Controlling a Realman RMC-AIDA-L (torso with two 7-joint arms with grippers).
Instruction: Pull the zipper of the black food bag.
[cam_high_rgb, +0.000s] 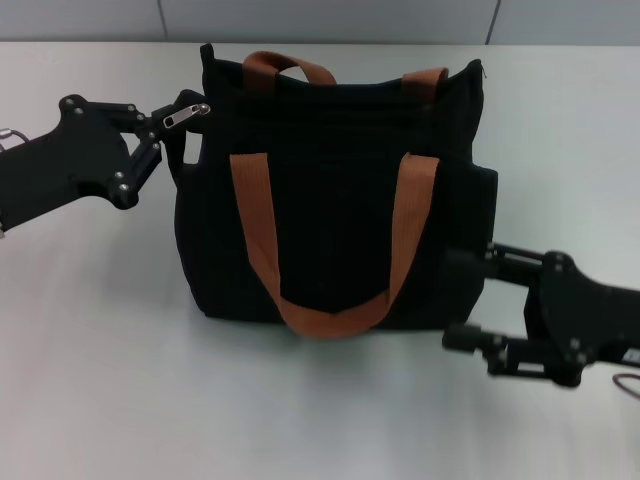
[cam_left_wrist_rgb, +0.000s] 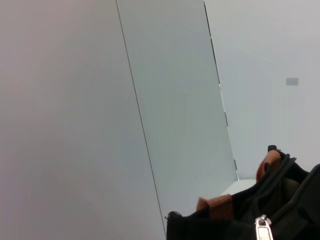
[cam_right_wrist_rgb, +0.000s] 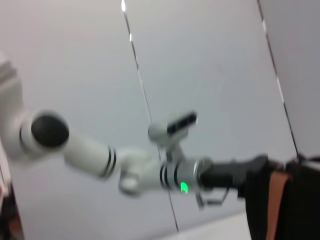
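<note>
The black food bag (cam_high_rgb: 330, 200) stands upright mid-table with two orange-brown strap handles (cam_high_rgb: 262, 230). The silver zipper pull tab (cam_high_rgb: 187, 115) sticks out at the bag's top left corner. My left gripper (cam_high_rgb: 162, 128) is shut on the tab, level with the bag's top edge. The tab (cam_left_wrist_rgb: 262, 229) and the bag's top (cam_left_wrist_rgb: 290, 200) also show in the left wrist view. My right gripper (cam_high_rgb: 466, 300) is open at the bag's lower right side, with its upper finger (cam_high_rgb: 470, 262) in front of the fabric. The right wrist view shows the left arm (cam_right_wrist_rgb: 150, 170) reaching to the bag (cam_right_wrist_rgb: 305, 200).
The white table (cam_high_rgb: 120, 380) spreads around the bag on all sides. Grey wall panels (cam_high_rgb: 330, 20) run behind the table's far edge. A cable (cam_high_rgb: 628, 385) hangs by the right arm at the frame's edge.
</note>
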